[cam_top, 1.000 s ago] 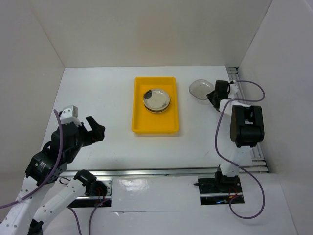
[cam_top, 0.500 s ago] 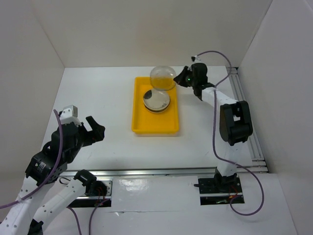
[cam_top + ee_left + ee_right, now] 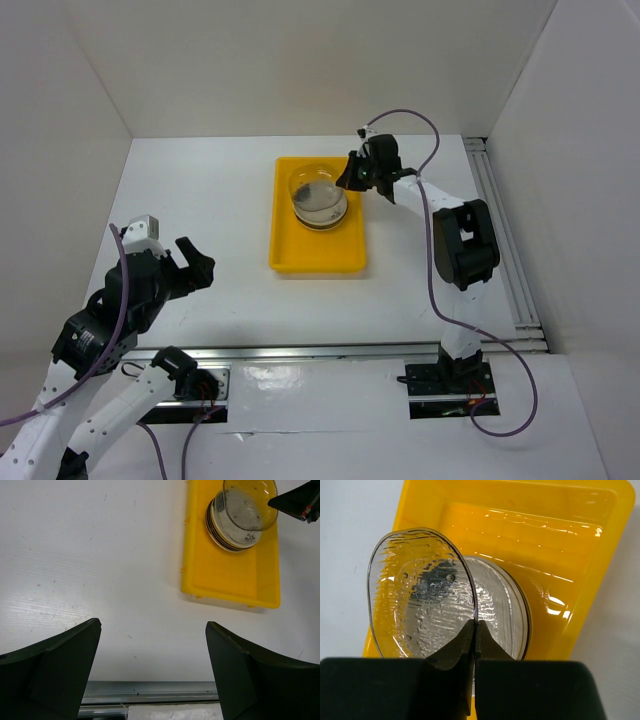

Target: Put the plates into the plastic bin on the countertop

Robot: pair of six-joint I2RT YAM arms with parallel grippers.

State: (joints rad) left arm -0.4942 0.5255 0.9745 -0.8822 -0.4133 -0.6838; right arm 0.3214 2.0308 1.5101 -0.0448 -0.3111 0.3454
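A yellow plastic bin point(image 3: 288, 252) lies on the white countertop point(image 3: 200, 200), with a stack of plates point(image 3: 322, 214) in its far half. My right gripper point(image 3: 348, 181) is shut on the rim of a clear glass plate point(image 3: 312, 187) and holds it just over the stack. In the right wrist view the glass plate point(image 3: 420, 590) is tilted, pinched at its rim by the right gripper point(image 3: 476, 626), above the stack point(image 3: 512, 610) and the bin point(image 3: 570, 555). My left gripper point(image 3: 190, 268) hangs open at the near left, far from the bin point(image 3: 235, 580), with nothing between its fingers point(image 3: 60, 660).
White walls close in the countertop on the left, back and right. A metal rail point(image 3: 330, 351) runs along the front edge, and another rail point(image 3: 500, 220) lies along the right wall. Purple cables loop off both arms.
My right arm has carried the clear glass plate from the far right of the countertop leftward over the bin and up above the stack. The left arm has not moved.
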